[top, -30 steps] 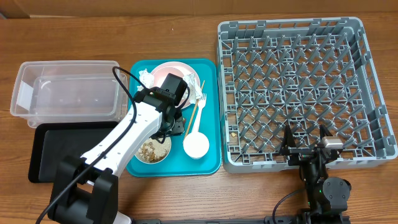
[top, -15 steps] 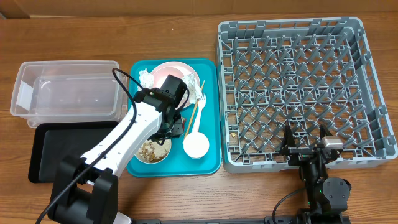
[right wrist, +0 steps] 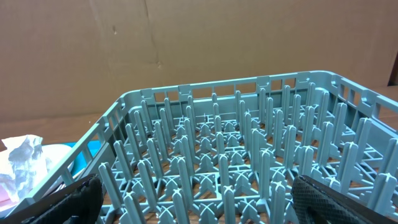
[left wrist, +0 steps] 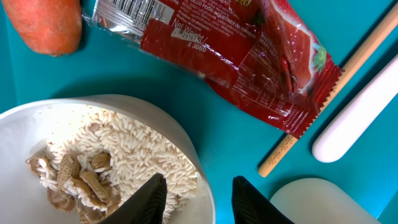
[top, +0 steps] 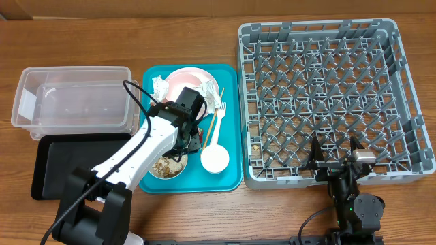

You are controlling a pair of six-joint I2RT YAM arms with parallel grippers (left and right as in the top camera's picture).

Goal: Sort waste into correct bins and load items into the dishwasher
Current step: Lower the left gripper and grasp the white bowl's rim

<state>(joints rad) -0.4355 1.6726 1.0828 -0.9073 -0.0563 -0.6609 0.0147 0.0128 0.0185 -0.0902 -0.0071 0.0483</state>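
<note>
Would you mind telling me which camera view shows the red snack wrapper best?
The left wrist view: the red snack wrapper lies close up, print and crimped edge clear. Overhead, the left arm largely hides it. The right wrist view faces the dish rack and misses it.

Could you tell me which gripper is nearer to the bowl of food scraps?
Left. The left gripper straddles the rim of the bowl on the teal tray; the right gripper sits far off at the near edge of the dish rack.

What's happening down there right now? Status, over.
Left gripper closing, straddling food bowl rim. Right gripper open, parked by dish rack. Red wrapper and wooden stick lie close beside.
</note>
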